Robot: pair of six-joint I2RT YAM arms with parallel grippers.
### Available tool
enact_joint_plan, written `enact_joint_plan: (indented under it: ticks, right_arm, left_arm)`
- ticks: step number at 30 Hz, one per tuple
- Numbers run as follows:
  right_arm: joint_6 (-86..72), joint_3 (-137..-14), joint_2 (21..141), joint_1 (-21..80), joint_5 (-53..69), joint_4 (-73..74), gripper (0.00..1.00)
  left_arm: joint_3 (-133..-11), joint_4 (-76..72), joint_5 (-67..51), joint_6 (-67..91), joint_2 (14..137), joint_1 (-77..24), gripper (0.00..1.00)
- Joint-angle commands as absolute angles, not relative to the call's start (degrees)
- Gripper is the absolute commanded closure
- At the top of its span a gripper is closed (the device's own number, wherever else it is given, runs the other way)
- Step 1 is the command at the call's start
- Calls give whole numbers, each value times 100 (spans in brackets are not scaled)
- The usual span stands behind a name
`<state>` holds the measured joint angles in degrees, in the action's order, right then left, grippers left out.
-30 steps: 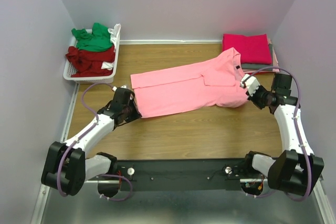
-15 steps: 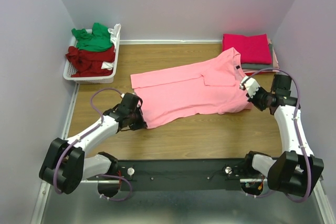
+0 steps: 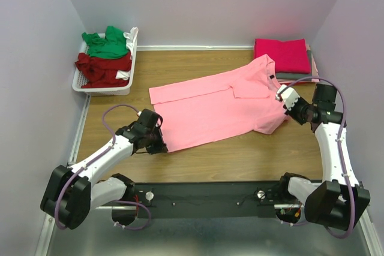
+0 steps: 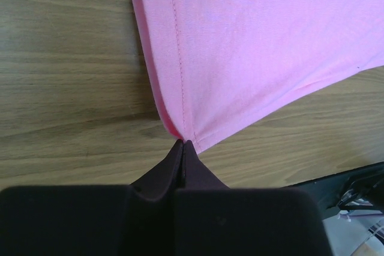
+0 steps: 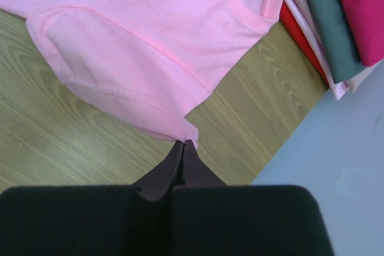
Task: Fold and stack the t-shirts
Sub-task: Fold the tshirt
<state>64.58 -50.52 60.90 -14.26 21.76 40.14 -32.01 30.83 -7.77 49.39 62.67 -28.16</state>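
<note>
A light pink t-shirt (image 3: 216, 106) lies spread slantwise across the wooden table, its upper long edge folded in and a dark label at the neck. My left gripper (image 3: 162, 147) is shut on its near-left hem corner; in the left wrist view the closed tips (image 4: 185, 142) pinch the stitched corner of the pink cloth (image 4: 258, 40). My right gripper (image 3: 281, 96) is shut on the shirt's right end, the tips (image 5: 183, 142) clamping a corner of pink fabric (image 5: 132, 28) by the sleeve. A folded stack sits at the back right, magenta shirt (image 3: 282, 54) on a grey one (image 3: 295, 76).
A white slotted basket (image 3: 102, 88) at the back left holds a crumpled green shirt (image 3: 108, 45) and a dark red one (image 3: 103, 69). Purple walls close in on three sides. The folded stack's edges (image 5: 327, 22) lie close to my right gripper.
My left gripper has pulled the hem corner toward the near edge and slightly right, drawing the shirt's lower edge out. The right sleeve now lies flatter and lower.
</note>
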Motion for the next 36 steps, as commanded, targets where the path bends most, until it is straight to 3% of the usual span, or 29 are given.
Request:
enact_joint_plan:
  ticks: [1, 16, 36]
  right_arm:
    - [6539, -5290, 6126, -1459, 2285, 4166, 100]
    - [6407, -6600, 7926, -1441, 3190, 4157, 100]
    - [5713, -8401, 9746, -1020, 3410, 4113, 100]
  left_arm:
    - [-3155, 3313, -853, 5027, 6196, -2839, 100]
    - [-3656, 3006, -773, 4993, 6750, -2470, 100]
    - [-4535, 2646, -931, 4324, 7848, -1512, 100]
